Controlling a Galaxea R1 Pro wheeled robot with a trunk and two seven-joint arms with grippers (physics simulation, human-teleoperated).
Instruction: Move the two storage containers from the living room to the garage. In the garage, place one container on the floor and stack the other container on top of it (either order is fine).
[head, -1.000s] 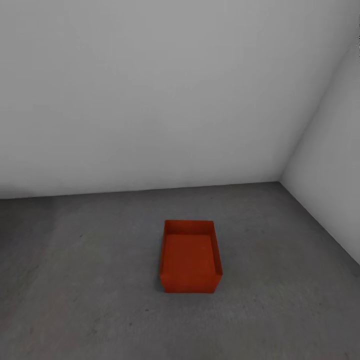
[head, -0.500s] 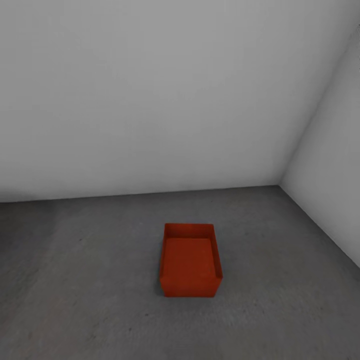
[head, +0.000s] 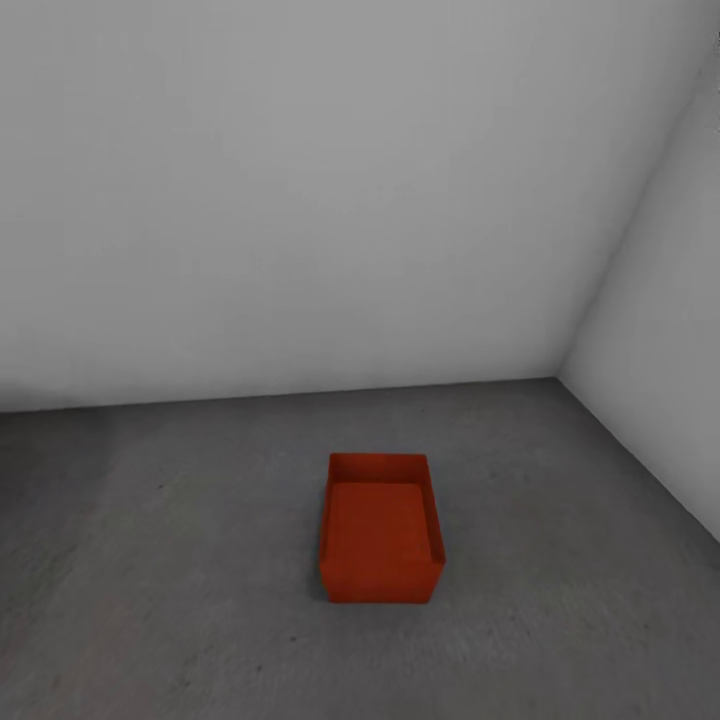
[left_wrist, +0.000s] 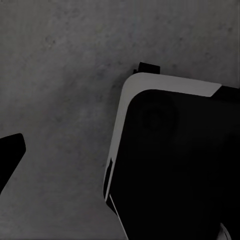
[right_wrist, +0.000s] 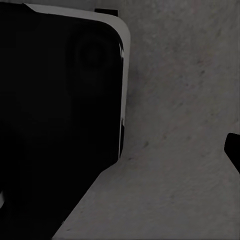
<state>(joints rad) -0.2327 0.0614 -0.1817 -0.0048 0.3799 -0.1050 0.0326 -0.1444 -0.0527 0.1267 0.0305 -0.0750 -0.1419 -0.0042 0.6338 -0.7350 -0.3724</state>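
Garage corner, white walls (head: 300, 200); one red-orange storage container (head: 380, 530) upright on dark concrete floor (head: 150, 560), open top up. My grippers' opening: cannot tell.

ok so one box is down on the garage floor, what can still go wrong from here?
1. Only one storage container sits on the concrete floor; the stack still needs a second, and nothing is stacked yet.
2. It lies near the corner, with the side wall to its right, so a wide approach there could be tight.
3. Both wrist views show floor and the robot's dark base, so gripper state is unclear.
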